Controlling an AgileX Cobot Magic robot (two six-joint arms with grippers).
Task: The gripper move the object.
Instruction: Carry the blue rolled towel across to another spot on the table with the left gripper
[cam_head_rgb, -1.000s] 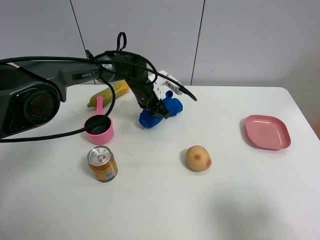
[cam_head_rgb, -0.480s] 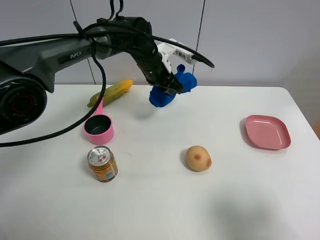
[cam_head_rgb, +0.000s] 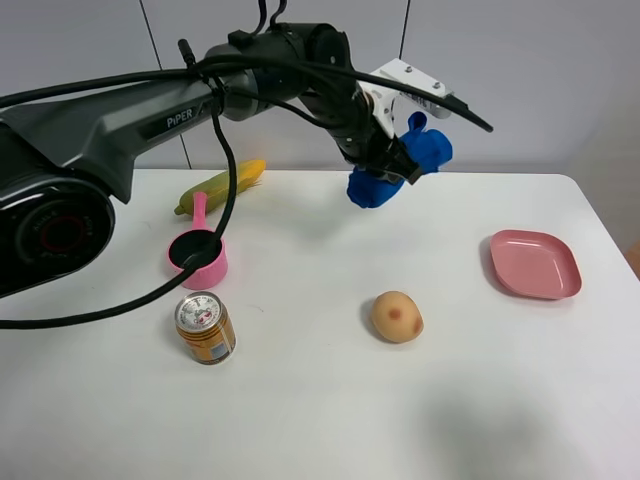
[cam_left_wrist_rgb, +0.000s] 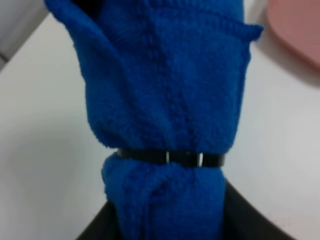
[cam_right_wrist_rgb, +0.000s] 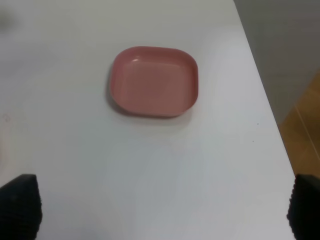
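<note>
Now the left gripper (cam_head_rgb: 391, 166), clamped on the cloth (cam_head_rgb: 426, 150), has swung it up and toward three o'clock, probably bound for the plate (cam_head_rgb: 535, 264).

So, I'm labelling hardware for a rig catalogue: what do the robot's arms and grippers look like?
The left arm has glossy dark grey rounded links with white PiPER lettering, a round joint housing with red markings, loose black cables looped alongside and a white wrist bracket. Of the right gripper only black ribbed fingertips show.
</note>
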